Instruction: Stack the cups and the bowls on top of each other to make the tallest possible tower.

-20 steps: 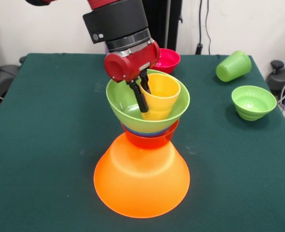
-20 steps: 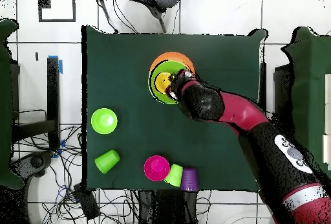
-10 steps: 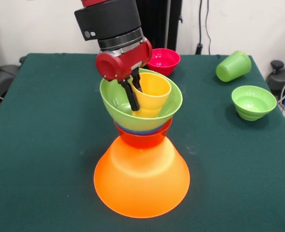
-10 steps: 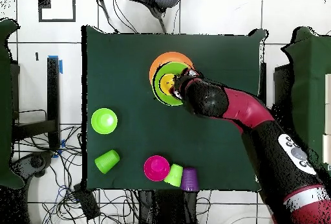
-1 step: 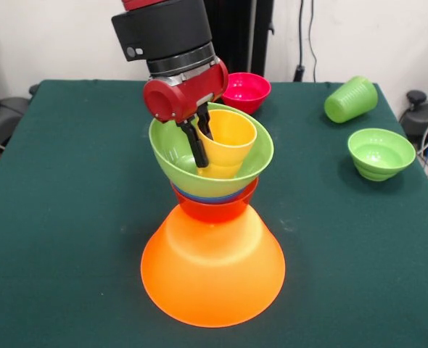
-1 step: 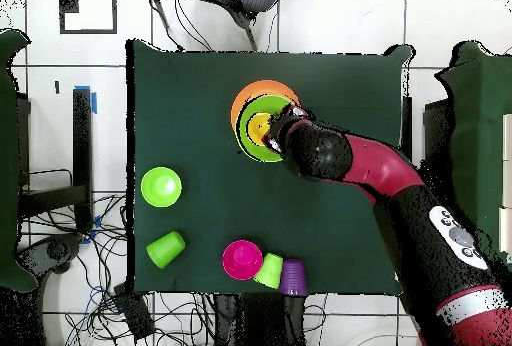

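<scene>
Fingers (image 5: 194,145) of my gripper (image 5: 199,138) pinch the near wall of the yellow cup (image 5: 227,141), one inside the rim, one outside, so I read it as clamped on that cup. The cup stands upright inside the large light green bowl (image 5: 172,152), which tilts a little and tops the tower (image 5: 212,225). Under it I see a thin blue bowl (image 5: 212,197) edge, then the red-orange bowl (image 5: 214,210), then the huge orange bowl (image 5: 212,268) upside down on the table (image 5: 62,217).

Well apart from the tower, a pink bowl (image 5: 247,90) sits behind it, a green cup (image 5: 350,98) lies on its side, and a small green bowl (image 5: 380,153) stands upright. From overhead, another green cup (image 6: 269,270) and a purple cup (image 6: 292,276) lie beside the pink bowl.
</scene>
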{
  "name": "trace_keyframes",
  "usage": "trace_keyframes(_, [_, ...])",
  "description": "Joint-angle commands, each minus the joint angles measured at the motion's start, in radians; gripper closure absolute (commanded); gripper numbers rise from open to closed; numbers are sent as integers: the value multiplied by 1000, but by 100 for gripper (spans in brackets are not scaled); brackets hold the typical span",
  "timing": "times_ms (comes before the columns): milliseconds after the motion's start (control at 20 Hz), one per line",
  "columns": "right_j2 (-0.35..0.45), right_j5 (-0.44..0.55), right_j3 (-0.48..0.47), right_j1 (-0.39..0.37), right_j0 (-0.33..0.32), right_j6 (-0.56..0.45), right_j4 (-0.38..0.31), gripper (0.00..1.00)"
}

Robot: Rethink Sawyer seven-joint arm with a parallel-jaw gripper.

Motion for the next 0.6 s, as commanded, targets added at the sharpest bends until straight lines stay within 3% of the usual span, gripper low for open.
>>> trace_keyframes(50, [-88, 61, -30, 36, 35, 106, -91, 100])
trace_keyframes(250, [-106, 15, -36, 54, 62, 141, -92, 100])
trace_keyframes(600, [-65, -16, -21, 46, 34, 158, -50, 100])
